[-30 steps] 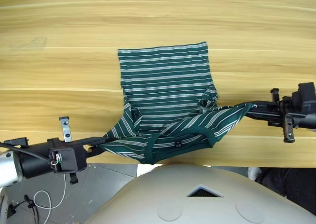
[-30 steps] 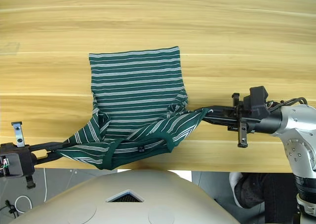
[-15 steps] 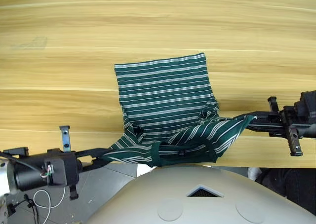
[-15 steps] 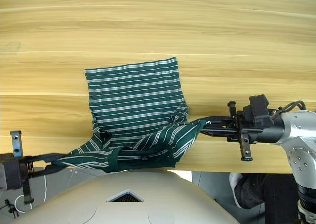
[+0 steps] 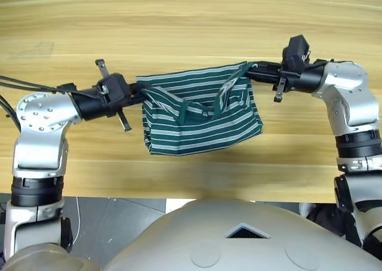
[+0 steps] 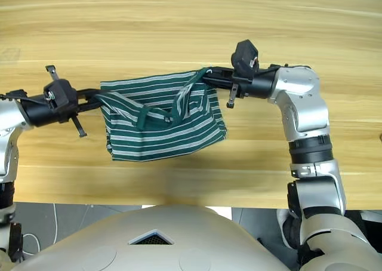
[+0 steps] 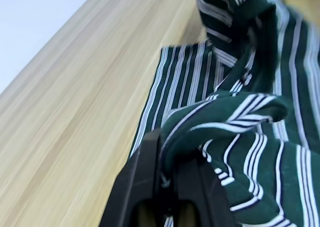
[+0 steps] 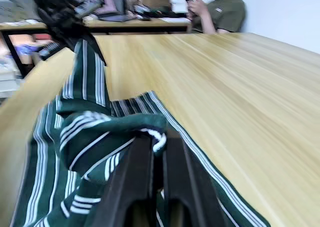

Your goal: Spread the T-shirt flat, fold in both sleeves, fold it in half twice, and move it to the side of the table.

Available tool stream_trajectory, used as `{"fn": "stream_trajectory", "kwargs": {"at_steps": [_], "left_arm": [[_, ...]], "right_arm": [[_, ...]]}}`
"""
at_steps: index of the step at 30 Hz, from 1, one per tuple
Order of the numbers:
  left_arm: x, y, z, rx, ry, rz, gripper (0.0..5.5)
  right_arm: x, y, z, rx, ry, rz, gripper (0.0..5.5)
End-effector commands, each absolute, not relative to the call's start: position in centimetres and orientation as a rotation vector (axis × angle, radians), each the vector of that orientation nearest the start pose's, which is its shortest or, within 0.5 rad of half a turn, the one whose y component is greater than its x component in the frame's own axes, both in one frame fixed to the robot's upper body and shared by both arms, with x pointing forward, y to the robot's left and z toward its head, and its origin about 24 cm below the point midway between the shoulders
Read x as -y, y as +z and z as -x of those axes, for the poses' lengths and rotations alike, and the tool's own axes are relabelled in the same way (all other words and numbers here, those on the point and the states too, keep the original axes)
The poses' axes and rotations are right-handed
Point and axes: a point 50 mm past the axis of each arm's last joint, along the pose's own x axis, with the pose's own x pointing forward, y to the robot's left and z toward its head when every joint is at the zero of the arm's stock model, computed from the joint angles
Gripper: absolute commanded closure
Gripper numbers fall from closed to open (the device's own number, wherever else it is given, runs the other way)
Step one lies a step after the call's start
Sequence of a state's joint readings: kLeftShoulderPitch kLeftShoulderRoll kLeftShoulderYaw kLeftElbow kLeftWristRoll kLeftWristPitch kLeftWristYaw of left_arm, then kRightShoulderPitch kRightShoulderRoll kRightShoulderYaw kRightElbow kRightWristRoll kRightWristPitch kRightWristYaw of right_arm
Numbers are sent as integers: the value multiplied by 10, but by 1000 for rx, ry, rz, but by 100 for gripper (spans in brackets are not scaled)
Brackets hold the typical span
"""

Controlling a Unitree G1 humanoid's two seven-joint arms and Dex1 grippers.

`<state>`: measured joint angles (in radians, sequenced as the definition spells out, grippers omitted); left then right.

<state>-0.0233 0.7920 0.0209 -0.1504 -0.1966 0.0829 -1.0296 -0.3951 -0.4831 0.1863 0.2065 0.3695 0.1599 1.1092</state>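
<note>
Bright, even indoor light from overhead. Table is evenly lit with a mild sheen and no hard glare. T-shirt drops a faint, soft-edged shadow on the wood along its near edge. Soft highlights on the silver arm shell. Plank lines bow slightly toward the head views' edges. In the left wrist view, the pale corner past the table edge is blown out near white.

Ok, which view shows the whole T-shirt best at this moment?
The left eye view: the whole T-shirt shows over the table, held at its far corners by the left gripper and right gripper. The right eye view matches it. The wrist views show bunched cloth clamped at each gripper.
</note>
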Motion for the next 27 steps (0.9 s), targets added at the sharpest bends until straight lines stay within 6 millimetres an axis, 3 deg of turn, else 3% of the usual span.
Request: {"fn": "stream_trajectory", "kwargs": {"at_steps": [1,4,9,22,27], "left_arm": [[-242,81,-248,-324,-980,-595,546],[-250,65,-254,-364,-934,-565,546],[-264,60,-257,-359,-858,-494,546],[-252,43,-253,-267,-764,-224,546],[-255,38,-256,-255,-676,-201,445]], "right_arm": [[149,67,-298,-212,1202,196,550],[153,48,-304,-282,1109,239,550],[163,31,-312,-322,973,262,550],[165,27,-307,-257,911,93,550],[166,28,-306,-226,879,63,440]]}}
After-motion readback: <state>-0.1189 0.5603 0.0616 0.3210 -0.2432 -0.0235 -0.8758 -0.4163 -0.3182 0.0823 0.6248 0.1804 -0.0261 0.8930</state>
